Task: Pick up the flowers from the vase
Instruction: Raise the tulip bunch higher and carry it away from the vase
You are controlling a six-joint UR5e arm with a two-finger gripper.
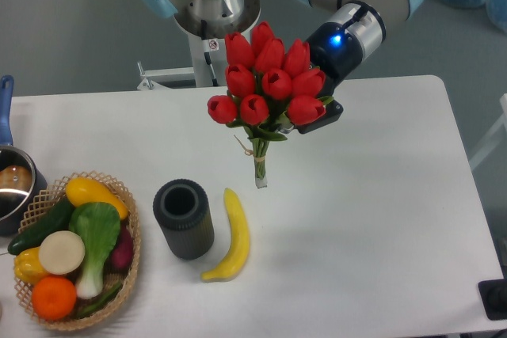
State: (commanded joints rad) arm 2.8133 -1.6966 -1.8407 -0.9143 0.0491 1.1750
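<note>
A white bench (380, 195) fills most of the frame. In the upper centre, the gripper (313, 120) is clamped on the flowers (268, 89), holding them in the air, stems hanging down. The vase (184, 219) stands empty at lower left, beside a banana (231, 235).

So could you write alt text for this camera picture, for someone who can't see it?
A robot arm's claw holds a bunch of red tulips in the air above a white table. Below stand an empty dark vase, a banana beside it, and a basket of vegetables at the left.
</note>
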